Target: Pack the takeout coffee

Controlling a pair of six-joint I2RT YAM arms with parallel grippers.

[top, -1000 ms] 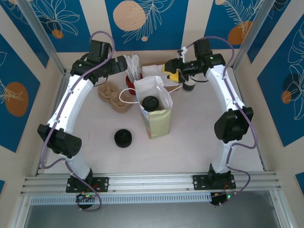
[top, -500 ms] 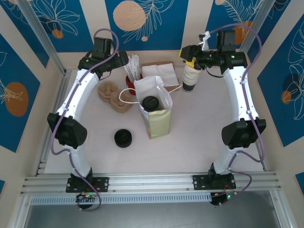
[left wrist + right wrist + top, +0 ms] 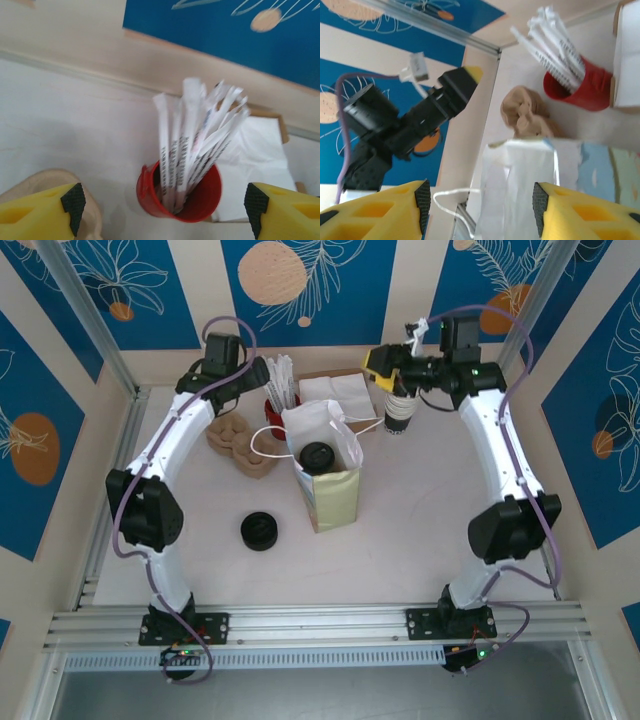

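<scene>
The takeout coffee (image 3: pixel 318 456) sits inside the upright paper bag (image 3: pixel 328 480) at mid-table; its round black lid shows in the bag's mouth and its sides are hidden. My left gripper (image 3: pixel 252 378) hovers at the back left beside the red cup of stir sticks (image 3: pixel 280 392). In the left wrist view that gripper (image 3: pixel 165 205) is open and empty, with the red cup (image 3: pixel 180 192) below it. My right gripper (image 3: pixel 384 365) hangs open above the stack of cream cups (image 3: pixel 398 412). In the right wrist view my right gripper (image 3: pixel 481 204) faces the bag's white top (image 3: pixel 530 185) with nothing held.
A low stack of black lids (image 3: pixel 259 531) lies front left of the bag. A pulp cup carrier (image 3: pixel 238 442) sits left of the bag, and napkins (image 3: pixel 335 388) lie in a box at the back. The bag's white string handle (image 3: pixel 262 440) droops leftward.
My right gripper rose over the cup stack, then shifted slightly left. The left arm swung back toward the wall. The coffee stays in the bag.
</scene>
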